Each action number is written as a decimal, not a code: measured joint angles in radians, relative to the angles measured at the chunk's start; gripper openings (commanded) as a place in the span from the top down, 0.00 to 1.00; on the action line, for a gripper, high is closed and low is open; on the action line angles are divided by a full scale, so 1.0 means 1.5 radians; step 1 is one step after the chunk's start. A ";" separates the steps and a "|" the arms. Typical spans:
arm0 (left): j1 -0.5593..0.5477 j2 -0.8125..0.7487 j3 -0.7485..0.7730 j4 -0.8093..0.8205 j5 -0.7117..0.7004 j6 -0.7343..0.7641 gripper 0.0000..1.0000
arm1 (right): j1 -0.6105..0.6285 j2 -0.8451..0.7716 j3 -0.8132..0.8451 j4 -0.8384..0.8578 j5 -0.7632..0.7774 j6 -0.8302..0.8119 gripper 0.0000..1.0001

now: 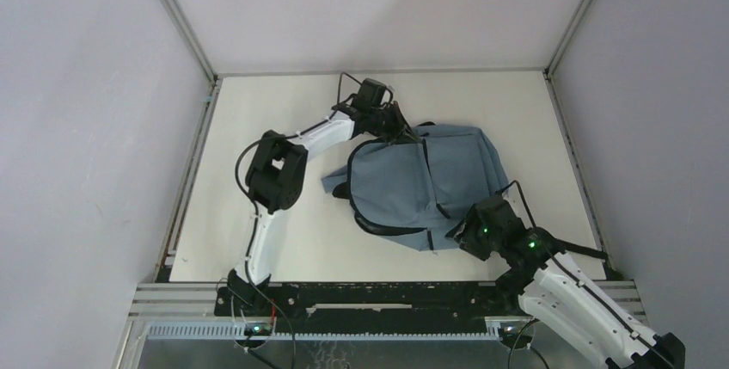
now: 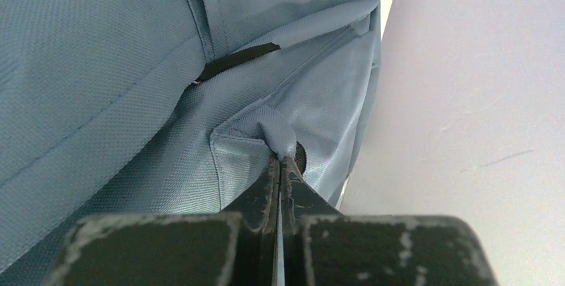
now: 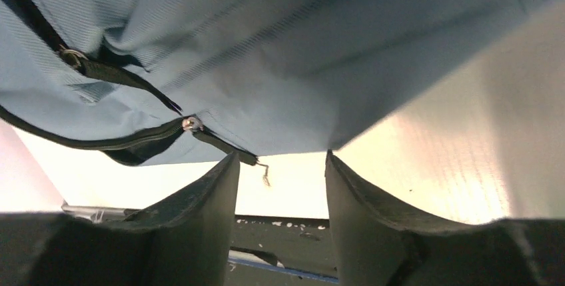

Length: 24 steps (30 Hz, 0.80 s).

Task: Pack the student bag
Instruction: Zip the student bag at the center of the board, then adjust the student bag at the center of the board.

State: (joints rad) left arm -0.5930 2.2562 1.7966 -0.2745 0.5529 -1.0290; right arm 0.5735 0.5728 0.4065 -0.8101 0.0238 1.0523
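The student bag (image 1: pixel 425 184) is a soft dusty-blue backpack with black straps and zips, lying on the table right of centre. My left gripper (image 1: pixel 406 135) is at its far upper edge, shut on a small fold of the bag's fabric (image 2: pixel 278 134). My right gripper (image 1: pixel 457 233) is at the bag's near right corner. Its jaws stand open with nothing between them; the bag's lower edge (image 3: pixel 286 66) hangs just above the fingertips (image 3: pixel 226 166), with a black zip pull (image 3: pixel 220 141) close to the left finger. No books are in view.
The cream table (image 1: pixel 258 214) is framed by grey walls and metal rails. Its near edge and the black base rail (image 1: pixel 378 296) lie just behind my right gripper. A loose corner of bag fabric (image 1: pixel 335 181) sticks out to the left.
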 measured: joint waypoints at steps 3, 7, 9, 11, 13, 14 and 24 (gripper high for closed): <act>0.016 -0.013 -0.017 0.007 -0.008 0.002 1.00 | -0.022 0.004 0.000 -0.006 0.013 0.002 0.62; 0.032 -0.043 -0.050 0.012 -0.018 0.013 1.00 | -0.066 0.042 0.000 0.040 0.016 -0.009 0.66; 0.038 -0.060 -0.069 0.013 -0.020 0.026 1.00 | -0.099 0.096 0.000 0.087 0.004 -0.025 0.65; 0.043 -0.082 -0.093 0.009 -0.025 0.044 1.00 | -0.146 0.168 0.001 0.143 -0.019 -0.048 0.65; 0.047 -0.109 -0.117 -0.004 -0.028 0.066 1.00 | -0.194 0.247 0.010 0.192 -0.045 -0.070 0.64; 0.048 -0.120 -0.126 -0.009 -0.031 0.076 1.00 | -0.217 0.295 0.018 0.216 -0.057 -0.082 0.64; 0.047 -0.306 -0.315 -0.054 -0.082 0.167 0.58 | -0.313 0.703 0.348 0.276 -0.115 -0.213 0.57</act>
State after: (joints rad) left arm -0.5228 1.7973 1.3243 -0.3550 0.4297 -0.7792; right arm 0.1043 1.6279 0.9279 -0.3962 -0.1493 0.7326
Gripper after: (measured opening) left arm 0.227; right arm 0.394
